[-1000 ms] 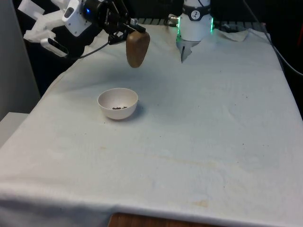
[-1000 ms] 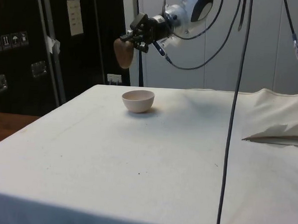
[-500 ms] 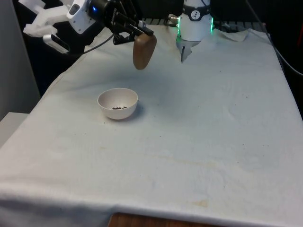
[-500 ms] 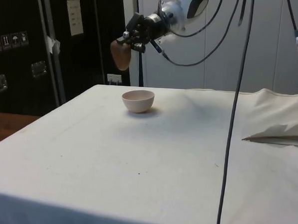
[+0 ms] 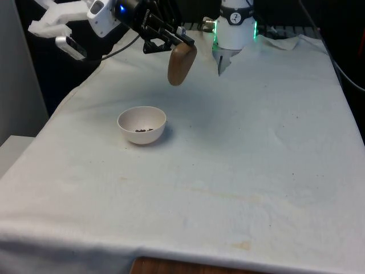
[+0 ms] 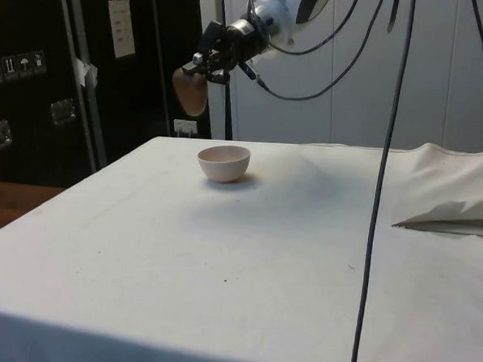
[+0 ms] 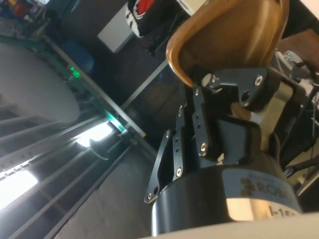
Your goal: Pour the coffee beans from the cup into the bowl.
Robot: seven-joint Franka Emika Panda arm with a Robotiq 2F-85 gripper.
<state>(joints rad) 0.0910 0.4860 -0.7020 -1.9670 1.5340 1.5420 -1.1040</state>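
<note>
Clamped on the tipped brown cup, the pincer hangs beyond the bowl, so any late beans would likely land on the tabletop.

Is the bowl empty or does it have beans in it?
It has beans in it. In the front view, a small dark cluster of coffee beans lies at the bottom of the white bowl. It is far from full.
</note>
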